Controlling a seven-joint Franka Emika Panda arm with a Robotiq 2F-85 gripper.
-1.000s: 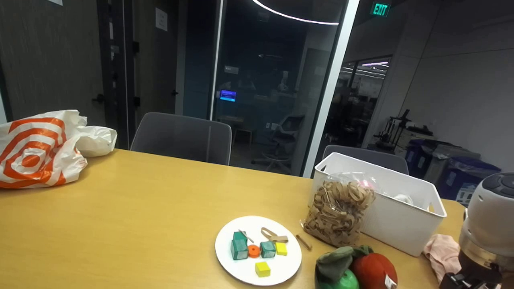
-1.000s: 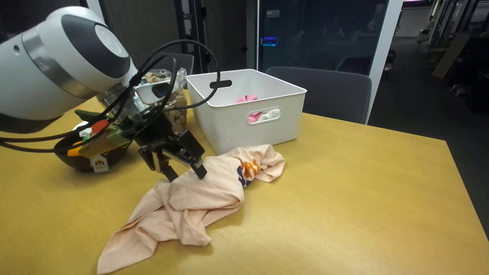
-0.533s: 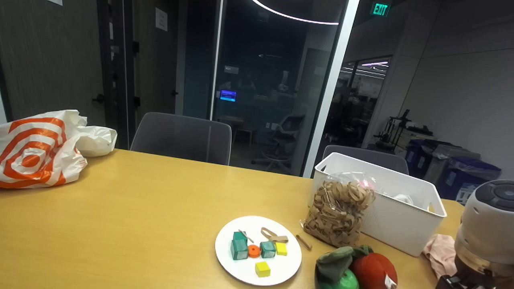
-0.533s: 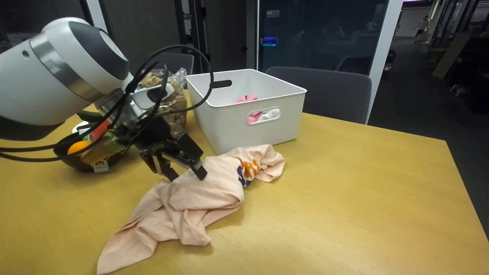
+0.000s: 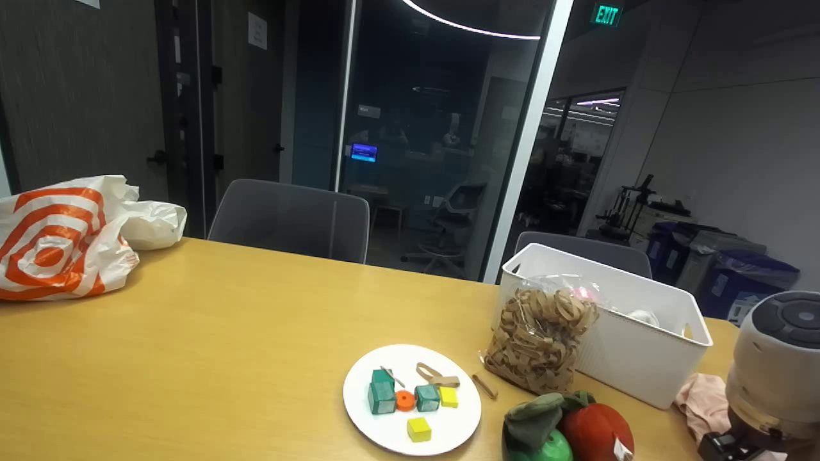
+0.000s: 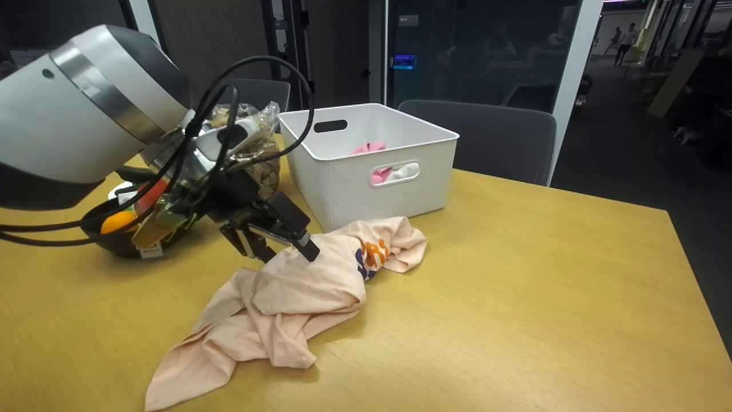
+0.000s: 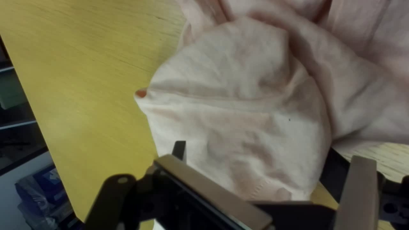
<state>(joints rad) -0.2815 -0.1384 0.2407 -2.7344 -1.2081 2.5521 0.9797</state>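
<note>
A crumpled pale pink cloth [image 6: 320, 286] with an orange and dark blue print lies on the yellow table, and a corner of it shows beside the arm in an exterior view. My gripper [image 6: 287, 253] points down at its upper part with the jaws wide apart. In the wrist view the cloth [image 7: 236, 121] spreads beneath and between the two fingers of the gripper [image 7: 257, 158], with nothing pinched. Whether a fingertip touches the fabric I cannot tell. The fingertips are cut off in an exterior view, where the cloth [image 5: 699, 400] is half hidden.
A white bin [image 6: 372, 194] with pink and white items stands just behind the cloth. Beside it are a clear bag of brown strips [image 5: 541, 339] and a dark bowl [image 6: 123, 245] of toy produce. A plate [image 5: 371, 428] bears small blocks; a plastic bag [image 5: 54, 246] lies farther off.
The wrist has tilted. My fingertips have shifted slightly right and up over the cloth, still apart. The cloth looks the same. People appear in the distant hallway.
</note>
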